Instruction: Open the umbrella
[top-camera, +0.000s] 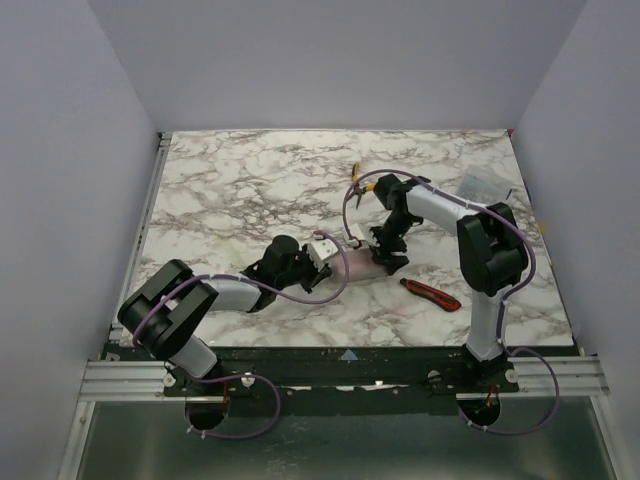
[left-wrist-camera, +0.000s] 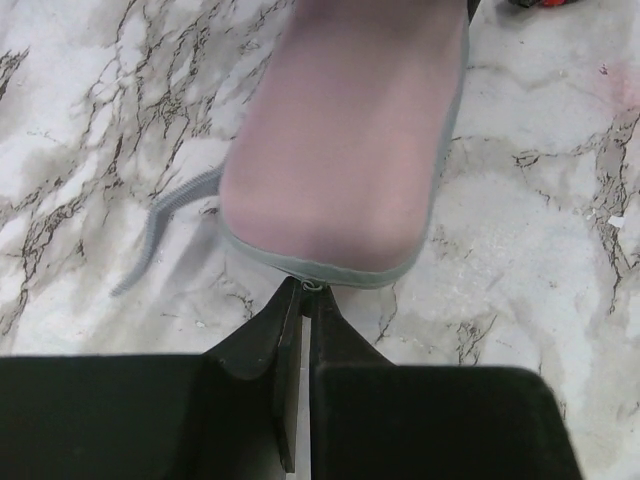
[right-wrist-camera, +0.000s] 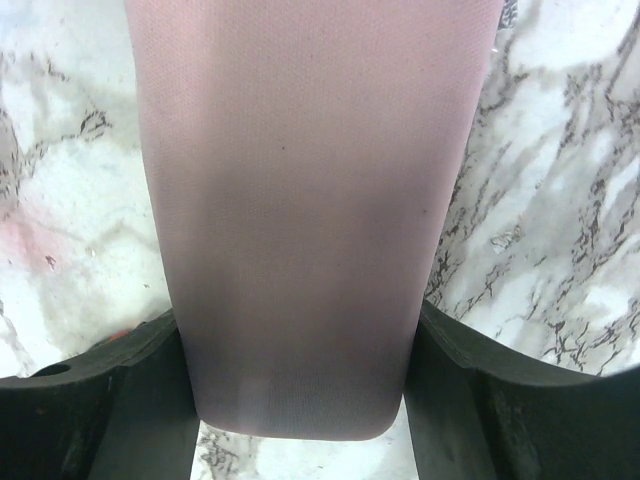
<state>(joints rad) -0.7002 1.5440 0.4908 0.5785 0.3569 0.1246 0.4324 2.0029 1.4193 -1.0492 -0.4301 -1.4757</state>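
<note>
The umbrella is hidden; no lavender fabric or shaft shows in any view. A pale pink oblong case (top-camera: 358, 263) lies on the marble table (top-camera: 240, 190) between my two grippers. My left gripper (left-wrist-camera: 308, 288) is shut on the small metal zipper pull (left-wrist-camera: 313, 285) at the case's (left-wrist-camera: 340, 150) near end, on its grey zipper band. My right gripper (right-wrist-camera: 298, 320) straddles the case's (right-wrist-camera: 300, 200) other end, its fingers (right-wrist-camera: 150, 390) pressed against both long sides. In the top view the right gripper (top-camera: 386, 250) comes down on the case from the back right.
A red-and-black utility knife (top-camera: 431, 294) lies to the right of the case, near the right arm's base. A small yellow-handled tool (top-camera: 355, 173) lies further back. A grey strap (left-wrist-camera: 160, 225) trails from the case onto the table.
</note>
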